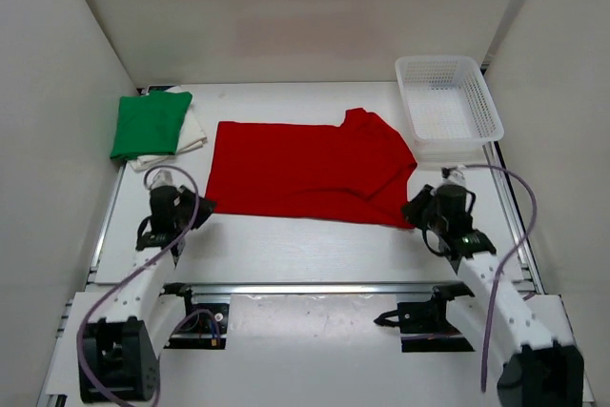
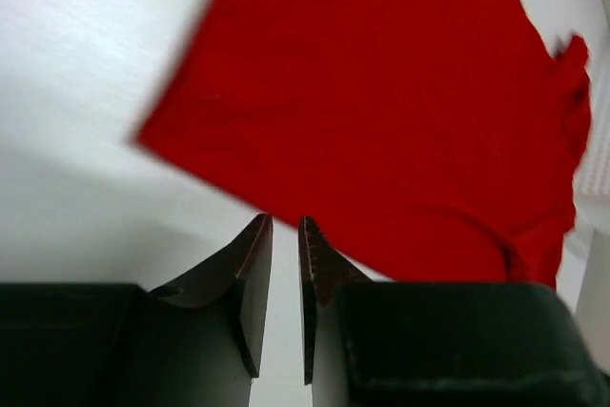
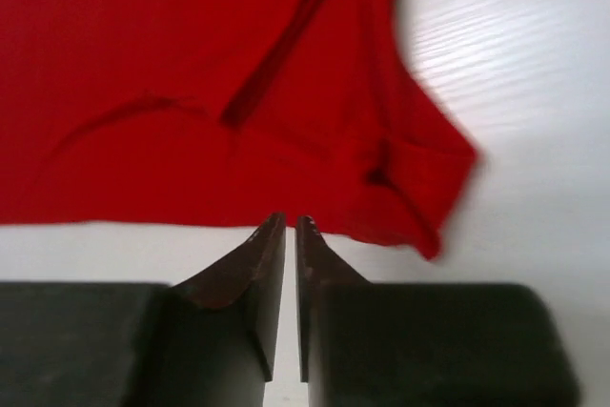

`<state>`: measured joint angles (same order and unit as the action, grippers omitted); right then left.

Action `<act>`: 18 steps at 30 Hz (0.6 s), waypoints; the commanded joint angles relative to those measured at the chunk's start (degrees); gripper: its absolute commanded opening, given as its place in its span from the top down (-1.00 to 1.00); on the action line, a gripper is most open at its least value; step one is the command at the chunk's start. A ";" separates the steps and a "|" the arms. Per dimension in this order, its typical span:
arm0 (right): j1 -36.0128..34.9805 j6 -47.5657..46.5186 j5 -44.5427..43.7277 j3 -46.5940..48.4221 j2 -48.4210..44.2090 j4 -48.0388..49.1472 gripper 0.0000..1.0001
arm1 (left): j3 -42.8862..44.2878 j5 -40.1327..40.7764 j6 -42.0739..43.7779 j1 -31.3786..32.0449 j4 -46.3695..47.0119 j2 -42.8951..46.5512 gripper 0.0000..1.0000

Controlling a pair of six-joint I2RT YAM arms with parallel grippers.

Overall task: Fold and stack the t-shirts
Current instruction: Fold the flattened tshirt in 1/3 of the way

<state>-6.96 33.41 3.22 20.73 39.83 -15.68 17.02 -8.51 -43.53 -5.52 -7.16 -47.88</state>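
Flat red t-shirt, soft creased cloth; left tool and right tool slightly apart, empty

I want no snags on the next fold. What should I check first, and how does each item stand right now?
1. Left gripper empty: ok, jaws slightly apart, nothing between.
2. Right gripper empty: ok, likewise.
3. Red t-shirt lying flat: not ok, creased at the sleeve nearest the basket.
4. Green t-shirt folded atop white t-shirt: ok.
5. Basket clear of red t-shirt: cannot tell, edges very close.
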 commanded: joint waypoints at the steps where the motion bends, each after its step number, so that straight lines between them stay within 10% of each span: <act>1: -6.21 -2.73 3.20 4.65 14.33 9.00 0.87 | 5.38 3.59 -1.12 9.61 5.83 -6.67 0.44; 18: -9.30 -6.60 4.86 14.25 43.22 23.67 1.00 | 12.87 -0.54 -3.05 15.29 22.62 -34.56 0.52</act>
<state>-16.53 27.79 7.55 32.91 82.24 3.31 30.85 -7.57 -46.17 11.51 11.66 -82.15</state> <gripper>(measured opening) 0.004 0.248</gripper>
